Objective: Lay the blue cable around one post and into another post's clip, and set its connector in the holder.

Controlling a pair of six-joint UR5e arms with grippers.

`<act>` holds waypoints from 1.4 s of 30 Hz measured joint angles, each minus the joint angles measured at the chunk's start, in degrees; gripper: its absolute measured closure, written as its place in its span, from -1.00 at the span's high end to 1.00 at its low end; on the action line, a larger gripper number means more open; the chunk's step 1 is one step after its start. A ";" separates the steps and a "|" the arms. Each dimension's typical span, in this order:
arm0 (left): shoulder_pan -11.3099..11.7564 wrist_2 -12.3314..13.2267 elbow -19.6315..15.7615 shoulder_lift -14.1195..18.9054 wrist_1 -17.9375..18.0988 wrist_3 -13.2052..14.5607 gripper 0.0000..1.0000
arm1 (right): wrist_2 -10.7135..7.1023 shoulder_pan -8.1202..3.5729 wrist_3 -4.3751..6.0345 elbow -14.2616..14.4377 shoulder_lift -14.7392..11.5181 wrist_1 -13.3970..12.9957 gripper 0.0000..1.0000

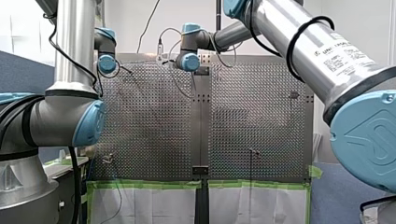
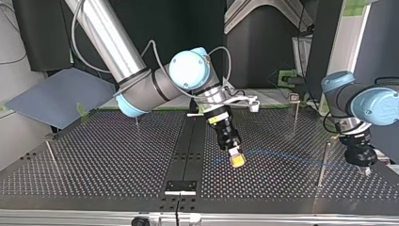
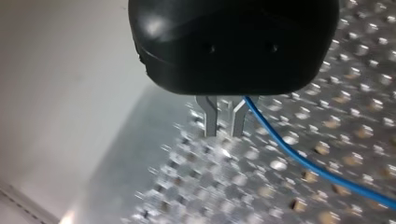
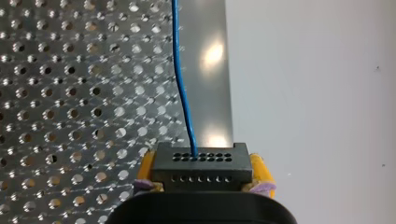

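Front view: both arms reach toward the desk's [image 1: 154,135] far edge.
Top view: right claw [image 2: 236,160] low at mid-desk; blue cable [image 2: 282,157] runs level from it toward the view's right, past a post [image 2: 324,160], to left claw [image 2: 361,165].
Left wrist view: metal fingers nearly together, cable against one; hold cannot be told.
Right wrist view: yellow pads clamp the connector [image 4: 201,165]; cable leads straight ahead.

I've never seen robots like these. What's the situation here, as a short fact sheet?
Right gripper: shut on the black connector, between yellow pads
Blue cable: leaves the connector, runs across the perforated table to the left gripper
Left gripper: black, at the cable's far end; grip unclear
Post: thin, upright, near the cable; whether the cable touches it is unclear
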 joint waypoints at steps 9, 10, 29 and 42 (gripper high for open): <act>0.15 -0.09 -0.07 -1.45 0.00 -0.16 -0.60 | 0.01 -0.43 0.01 0.00 1.72 0.17 -1.00; 0.16 -0.14 -0.13 -1.47 -0.01 -0.22 -0.60 | 0.03 -0.44 0.01 0.01 1.85 0.27 -1.00; -1.06 1.02 -2.30 -1.51 0.88 -2.66 0.92 | 0.84 -0.63 -0.18 0.39 2.29 4.71 -1.00; -1.92 -4.73 -5.20 -1.50 -1.51 -3.70 0.98 | 6.62 -1.52 -0.47 5.78 1.33 2.59 -1.00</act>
